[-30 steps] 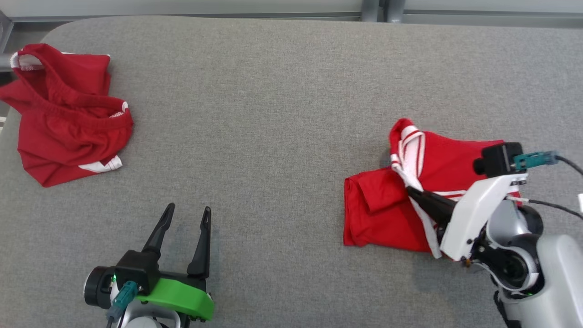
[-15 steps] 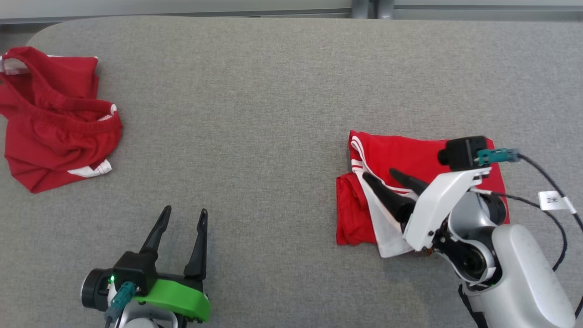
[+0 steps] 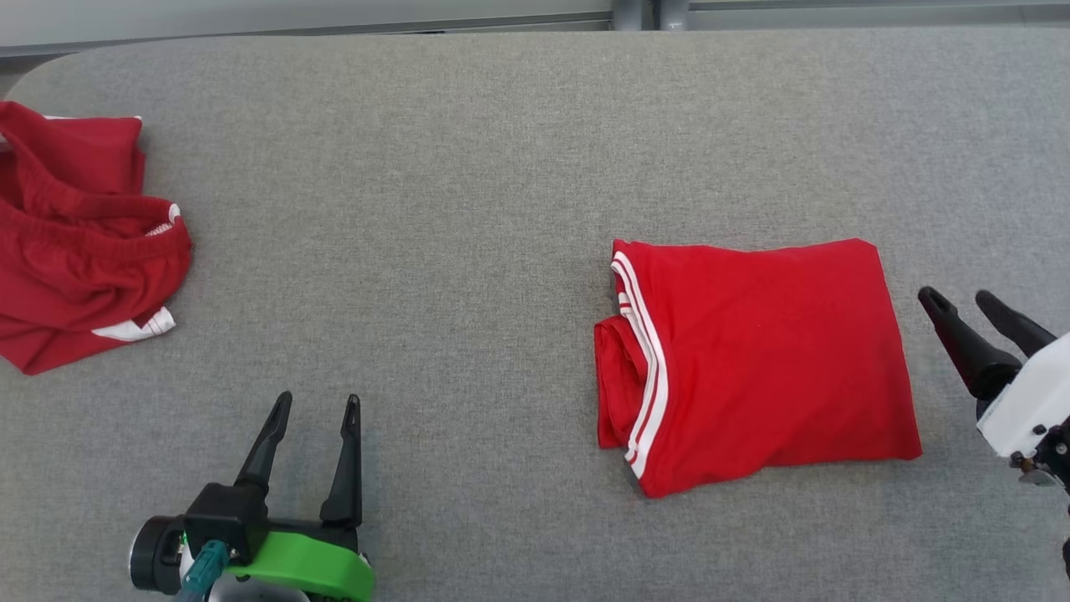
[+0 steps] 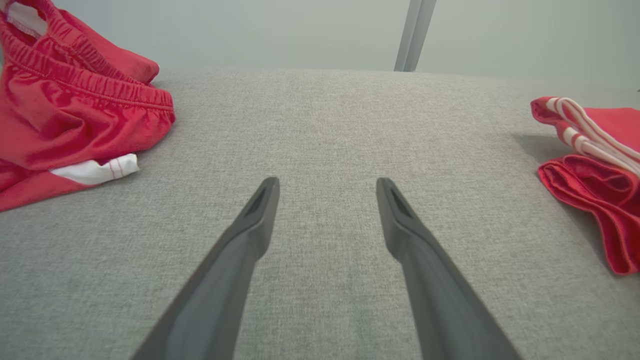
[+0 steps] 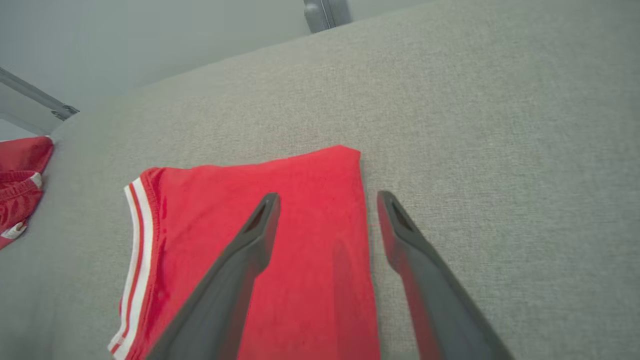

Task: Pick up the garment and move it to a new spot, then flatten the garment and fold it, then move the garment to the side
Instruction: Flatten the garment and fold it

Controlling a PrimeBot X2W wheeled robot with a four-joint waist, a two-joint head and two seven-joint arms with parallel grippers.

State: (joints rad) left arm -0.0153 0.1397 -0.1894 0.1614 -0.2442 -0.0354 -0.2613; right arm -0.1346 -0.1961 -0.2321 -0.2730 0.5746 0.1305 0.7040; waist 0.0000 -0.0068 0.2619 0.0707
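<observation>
The right gripper (image 3: 955,296) is spread and holds nothing, just beside the right edge of the garment (image 3: 752,368). The garment lies folded flat, red with 2 white stripes along its left edge, right of the middle of the table (image 3: 468,167). The left gripper (image 3: 318,400) is also spread and empty, over the grey cloth top. A crumpled red heap (image 3: 75,267) sits at the far left, with a pale wall behind.
</observation>
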